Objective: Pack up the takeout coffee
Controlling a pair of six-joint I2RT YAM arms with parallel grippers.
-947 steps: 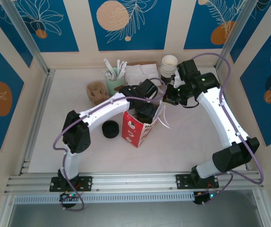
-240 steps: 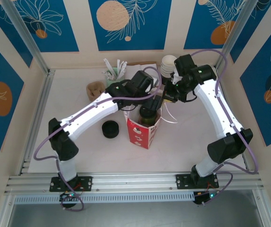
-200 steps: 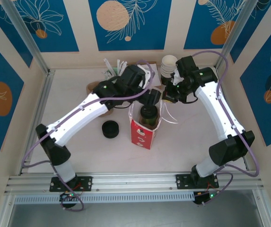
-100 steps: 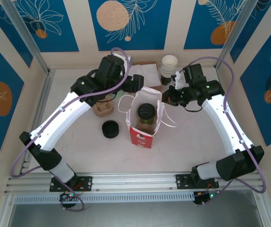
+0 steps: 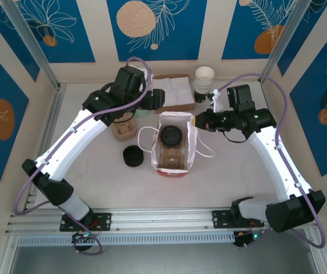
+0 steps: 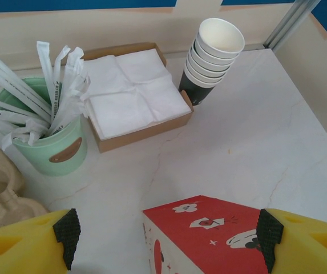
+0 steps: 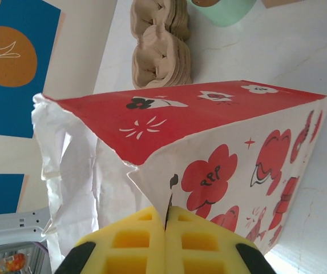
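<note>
One lidded coffee [image 5: 170, 136] sits inside the red bag [image 7: 197, 120] on the bench [image 5: 237, 171]; right tool [image 7: 166, 228], pinching the bag's edge, should let go gently so nothing tips, while left tool [image 6: 163, 240] hangs spread and empty.

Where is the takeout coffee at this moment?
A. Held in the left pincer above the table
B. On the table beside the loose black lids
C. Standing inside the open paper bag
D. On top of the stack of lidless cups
C: from above, the takeout coffee stands lid up inside the open paper bag, and the left pincer is open and holds nothing.
</note>
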